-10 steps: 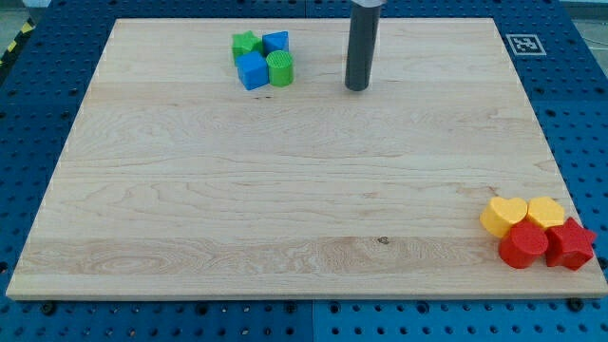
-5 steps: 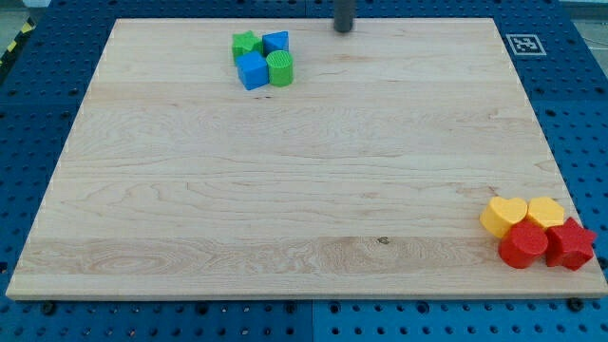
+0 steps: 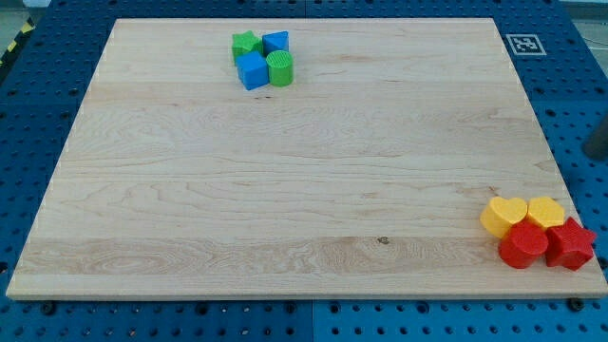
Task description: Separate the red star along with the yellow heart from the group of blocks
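Red star [image 3: 571,244] and glossy yellow heart [image 3: 503,216] sit packed with a red cylinder [image 3: 522,247] and another yellow block [image 3: 545,211]; my tip isn't visible, so its state can't be told.

Dark rod sliver [image 3: 598,142] at view's right edge — my tip hidden.

rod: only a dark, blurred sliver [image 3: 598,142] at the view's right edge
tip: its end cannot be made out
markings, cables, screws: too blurred to tell
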Controlling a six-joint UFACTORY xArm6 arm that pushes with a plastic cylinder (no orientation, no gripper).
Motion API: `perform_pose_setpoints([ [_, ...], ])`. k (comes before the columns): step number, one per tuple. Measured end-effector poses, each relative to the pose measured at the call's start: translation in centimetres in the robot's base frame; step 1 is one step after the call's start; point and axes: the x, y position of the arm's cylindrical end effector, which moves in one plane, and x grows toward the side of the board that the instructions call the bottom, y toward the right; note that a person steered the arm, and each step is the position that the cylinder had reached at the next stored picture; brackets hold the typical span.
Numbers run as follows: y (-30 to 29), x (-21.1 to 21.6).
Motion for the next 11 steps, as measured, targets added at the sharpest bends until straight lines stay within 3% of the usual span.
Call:
perform_pose_setpoints([
  [1,0.0,9.3],
  [2,-0.7,12.6],
  [4,-6.3,11.9],
  [6,-9.8,5.4],
  [8,-12.1,4.0],
  [11,-23.5,1.5],
])
